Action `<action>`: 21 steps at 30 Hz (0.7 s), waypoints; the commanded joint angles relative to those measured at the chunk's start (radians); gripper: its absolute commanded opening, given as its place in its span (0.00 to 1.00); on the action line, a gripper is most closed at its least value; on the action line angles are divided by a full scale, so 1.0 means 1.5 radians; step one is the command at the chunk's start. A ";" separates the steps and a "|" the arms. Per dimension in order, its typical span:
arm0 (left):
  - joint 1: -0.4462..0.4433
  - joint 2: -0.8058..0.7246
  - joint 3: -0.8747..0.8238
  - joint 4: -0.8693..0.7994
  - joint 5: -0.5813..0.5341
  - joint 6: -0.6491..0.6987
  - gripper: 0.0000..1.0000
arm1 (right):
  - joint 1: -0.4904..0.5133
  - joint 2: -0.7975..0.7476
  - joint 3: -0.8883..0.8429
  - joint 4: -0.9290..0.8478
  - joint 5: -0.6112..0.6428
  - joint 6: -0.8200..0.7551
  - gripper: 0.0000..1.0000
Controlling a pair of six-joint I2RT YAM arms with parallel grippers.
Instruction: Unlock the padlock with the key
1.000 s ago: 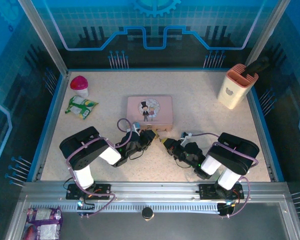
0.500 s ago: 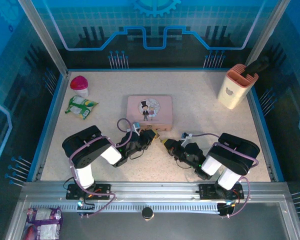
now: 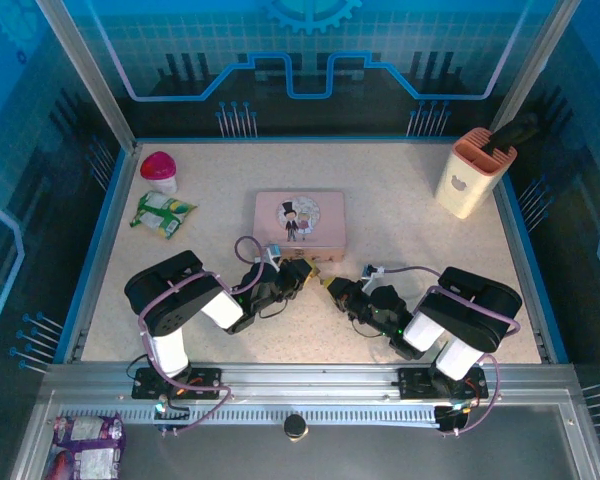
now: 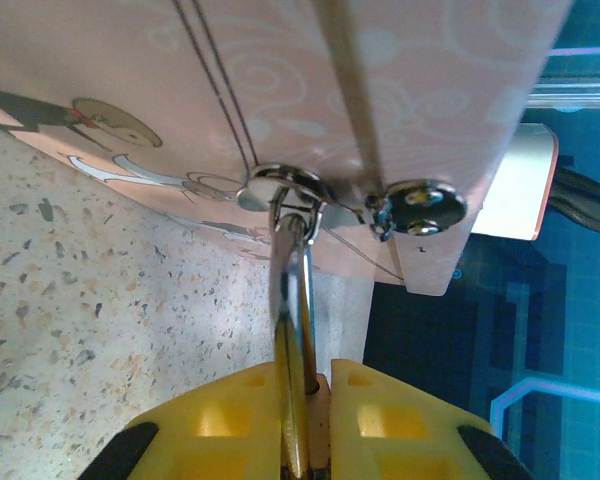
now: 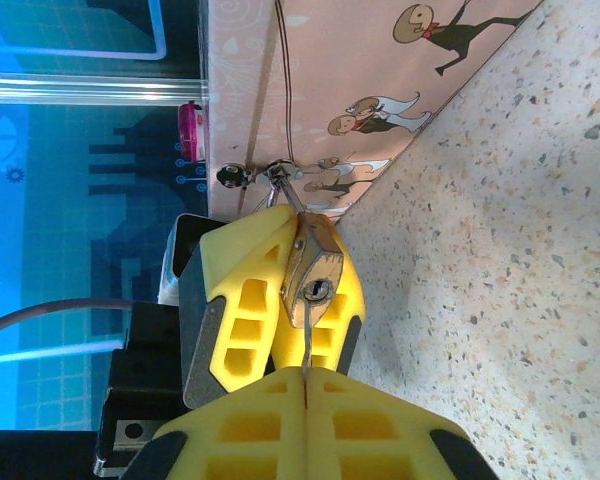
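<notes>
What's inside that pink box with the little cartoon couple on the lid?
Nothing inside shows: the pink box is shut, with the padlock hanging through its clasp. Whatever it holds is hidden.

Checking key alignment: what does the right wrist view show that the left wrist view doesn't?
Right wrist, not left: the keyhole face of the padlock, with the key pointing at it from the shut right hand. Left wrist, not right: the peach holder beyond the pink tin. Both: that tin, its clasp, the shackle running to it, and the left hand clamping the padlock.
</notes>
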 commanded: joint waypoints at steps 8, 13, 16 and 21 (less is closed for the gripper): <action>0.000 -0.010 0.016 0.126 0.046 0.006 0.00 | -0.002 -0.005 -0.004 0.016 0.011 -0.007 0.00; 0.000 -0.015 0.015 0.126 0.051 0.004 0.00 | -0.003 0.004 -0.002 0.016 0.007 -0.003 0.00; 0.000 -0.016 0.019 0.126 0.056 0.004 0.00 | -0.003 0.005 -0.002 0.015 0.008 -0.004 0.00; -0.007 -0.015 0.019 0.126 0.060 -0.002 0.00 | -0.009 -0.005 0.000 0.016 0.001 -0.010 0.00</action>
